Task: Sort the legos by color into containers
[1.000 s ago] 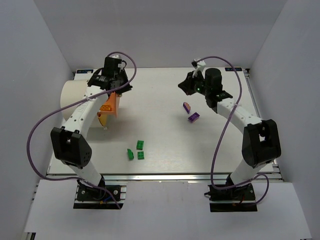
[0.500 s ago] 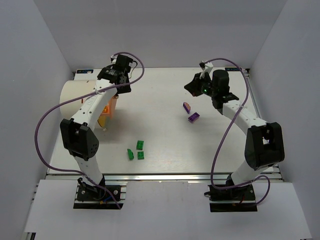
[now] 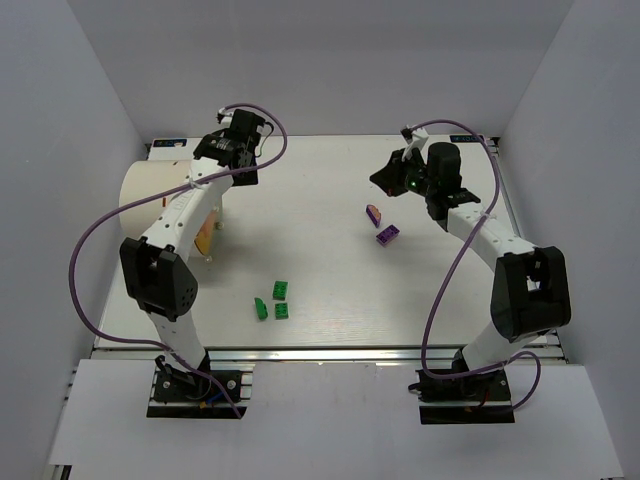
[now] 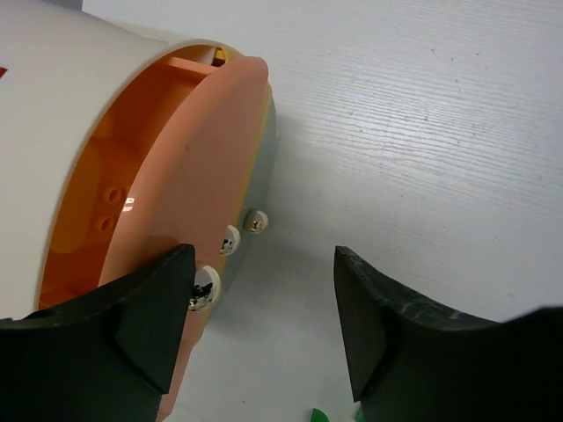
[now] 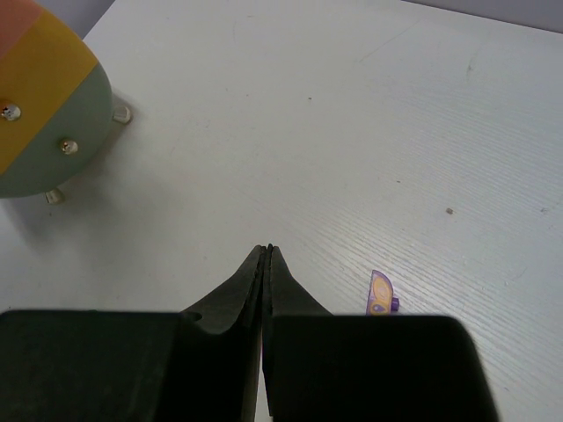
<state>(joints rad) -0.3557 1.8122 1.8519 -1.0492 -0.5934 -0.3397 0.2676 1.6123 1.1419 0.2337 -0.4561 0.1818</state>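
The container, a cream drum, lies at the table's left. In the left wrist view its orange face panel stands ajar, showing an orange inside, with small brass knobs along its edge. My left gripper is open beside that panel; one finger is next to a knob, and nothing is held. Three green legos lie near the front middle. Two purple legos lie right of centre, and one purple piece shows in the right wrist view. My right gripper hovers shut and empty beyond them.
The right wrist view shows the drum's round face split into orange, yellow and grey-green sections on small feet. White walls enclose the table on three sides. A purple cable loops off each arm.
My left gripper has opened and let go of the orange panel, which swung back toward the drum. The left arm has moved a little, staying level. The right arm shifted slightly.
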